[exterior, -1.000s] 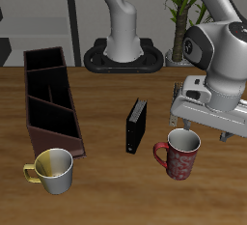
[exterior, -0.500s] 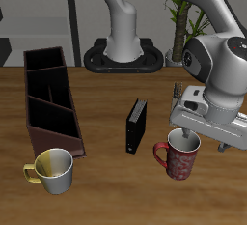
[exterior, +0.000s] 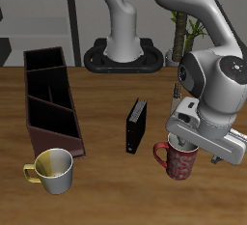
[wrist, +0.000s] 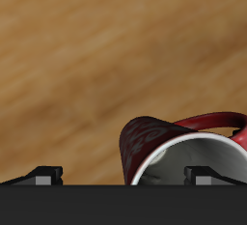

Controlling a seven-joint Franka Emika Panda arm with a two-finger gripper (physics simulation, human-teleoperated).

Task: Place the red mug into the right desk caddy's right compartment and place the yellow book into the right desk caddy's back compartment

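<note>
The red mug [exterior: 175, 165] stands upright on the table near the front edge, handle toward the black book. My gripper [exterior: 184, 145] is open and lowered onto the mug's rim. In the wrist view the mug [wrist: 154, 140] is close below. One fingertip [wrist: 204, 174] is over its pale inside and the other fingertip [wrist: 43, 174] is outside its wall. The right desk caddy [exterior: 39, 123] lies far across the table, long and maroon, with nothing in its sections. The yellow book is partly hidden behind my gripper.
A black book [exterior: 136, 125] stands on edge between the mug and the caddy. A yellow-and-white mug [exterior: 54, 169] stands by the caddy's near end. The robot base [exterior: 122, 53] is at the table's back.
My gripper has come down and toward the front edge, from above and behind the red mug onto its rim. The mug and the other things have not moved.
</note>
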